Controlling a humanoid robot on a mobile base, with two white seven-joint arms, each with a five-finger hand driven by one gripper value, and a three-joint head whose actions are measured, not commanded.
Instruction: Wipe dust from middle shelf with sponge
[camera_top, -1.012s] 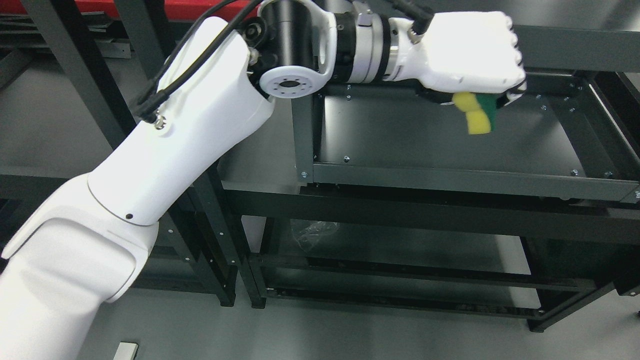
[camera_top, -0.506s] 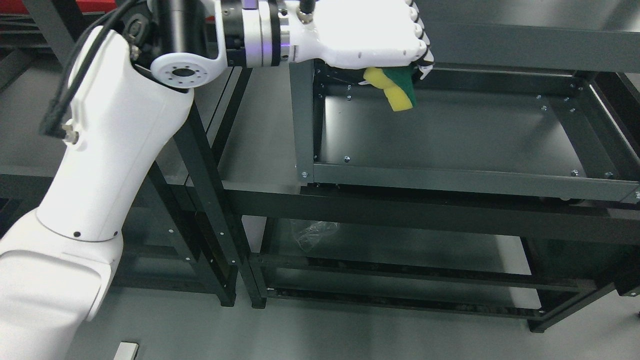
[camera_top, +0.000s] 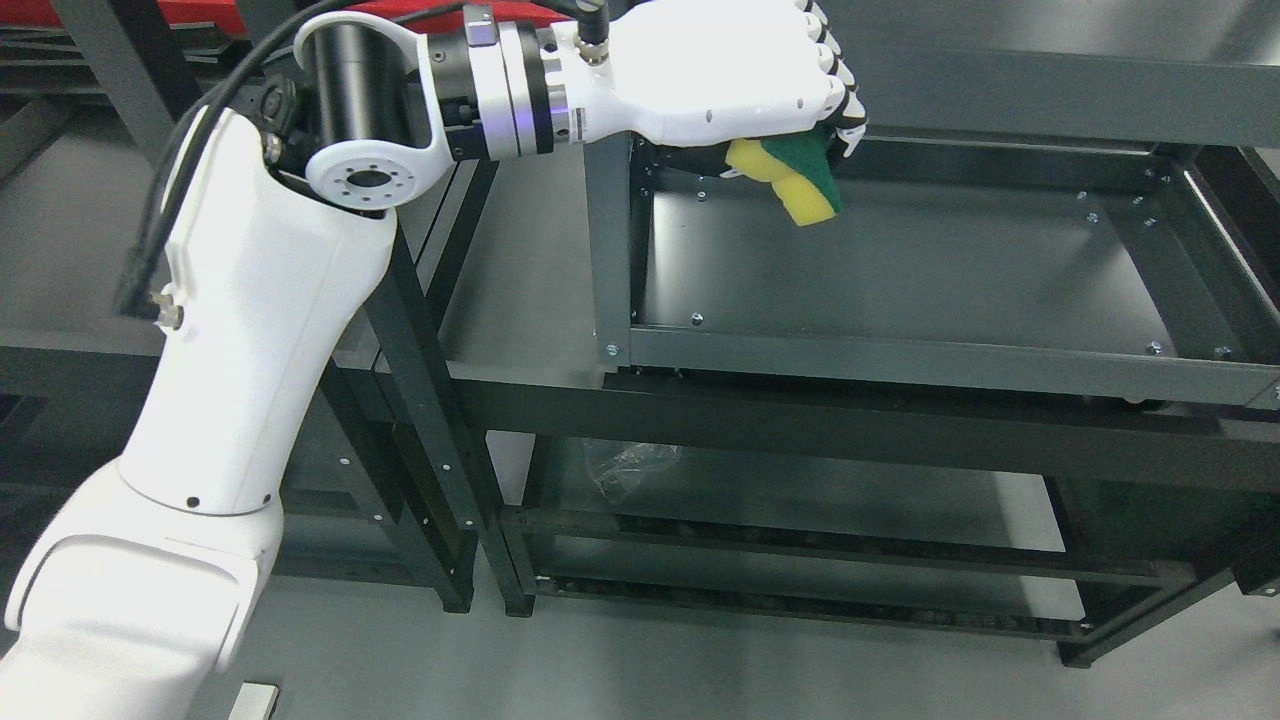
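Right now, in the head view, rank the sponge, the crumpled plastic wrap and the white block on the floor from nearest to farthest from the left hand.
1. sponge: gripped in the left hand.
2. crumpled plastic wrap: lower shelf, below.
3. white block: floor, bottom left.

Sponge (camera_top: 800, 185) held in the left hand (camera_top: 730, 75) above the rear left corner of the shelf (camera_top: 900, 265), with plastic wrap (camera_top: 625, 465) on the level below.
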